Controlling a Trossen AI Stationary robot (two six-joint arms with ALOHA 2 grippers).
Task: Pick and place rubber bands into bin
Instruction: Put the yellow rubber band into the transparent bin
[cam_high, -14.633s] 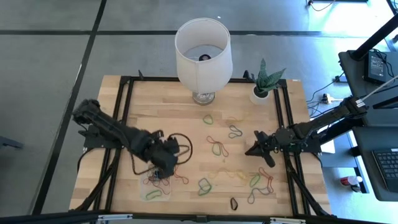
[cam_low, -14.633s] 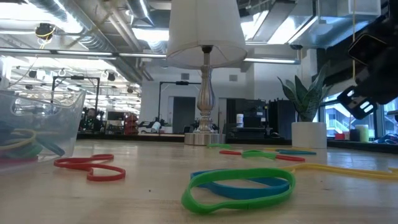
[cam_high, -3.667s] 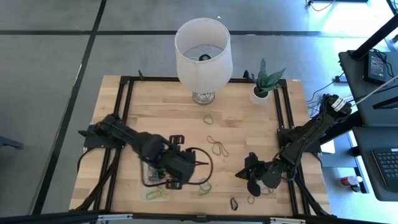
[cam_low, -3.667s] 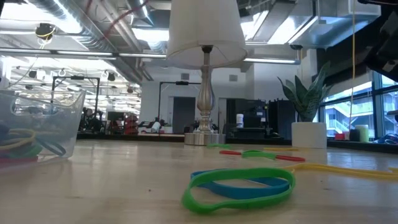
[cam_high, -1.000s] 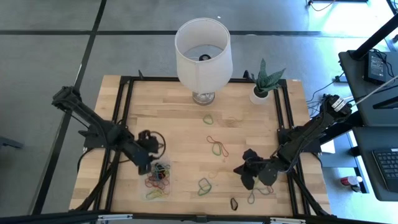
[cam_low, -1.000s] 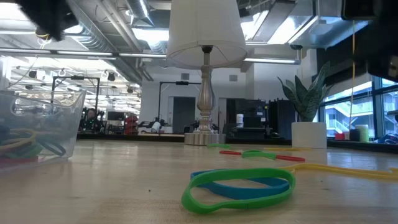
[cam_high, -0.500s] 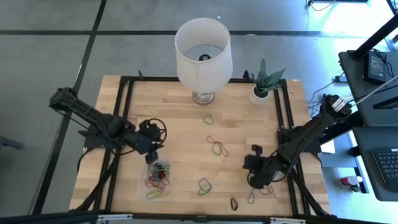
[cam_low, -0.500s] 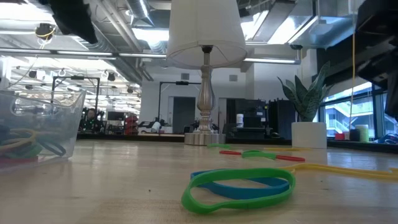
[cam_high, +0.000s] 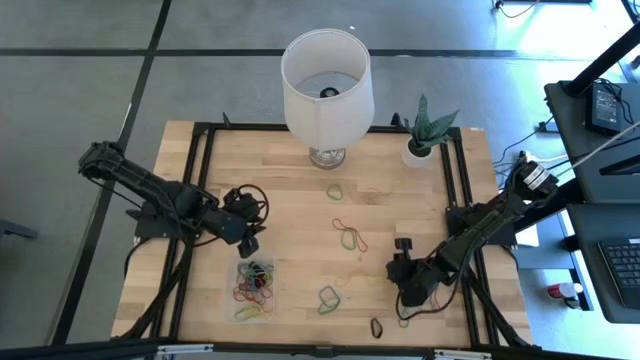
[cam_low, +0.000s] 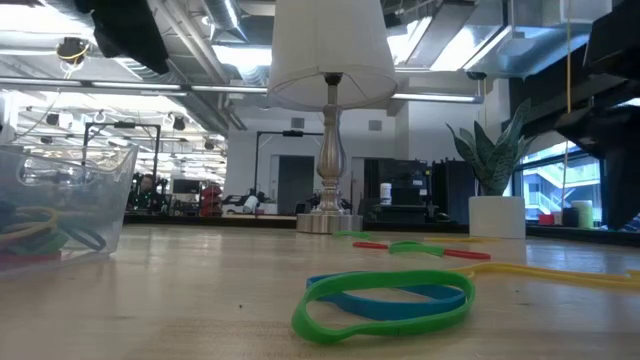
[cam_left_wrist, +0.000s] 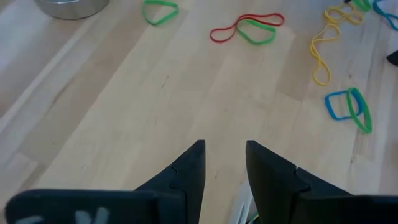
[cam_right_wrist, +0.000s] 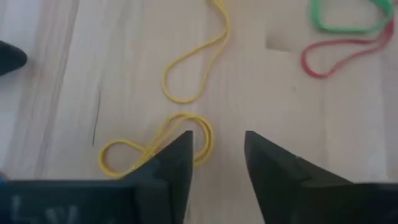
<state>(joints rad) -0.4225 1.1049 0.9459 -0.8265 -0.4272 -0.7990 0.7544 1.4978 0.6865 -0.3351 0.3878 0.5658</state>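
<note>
The clear bin (cam_high: 254, 290) sits near the table's front left with several coloured rubber bands in it; it also shows in the low view (cam_low: 60, 200). My left gripper (cam_high: 250, 238) (cam_left_wrist: 224, 163) is open and empty, just beyond the bin's far end. My right gripper (cam_high: 398, 258) (cam_right_wrist: 217, 149) is open, pointing down over a yellow rubber band (cam_right_wrist: 186, 68) that lies flat on the table; its fingers stand either side of a loop of that band (cam_right_wrist: 158, 149). Loose bands lie around: red and green (cam_high: 348, 235), green and blue (cam_high: 328, 297), black (cam_high: 376, 327).
A white lamp (cam_high: 327, 85) and a potted plant (cam_high: 425, 135) stand at the table's far edge. A green band (cam_high: 335, 190) lies near the lamp's base. A green and a red band (cam_right_wrist: 345, 25) lie close to my right gripper. Bare wood (cam_high: 290, 215) lies between the arms.
My left gripper has drawn back from over the bin toward the table's far edge, open and empty. My right gripper has shifted a little toward the near edge and turned over the yellow band. Some loose bands have gone from the table top; the bin has stayed where it was.
</note>
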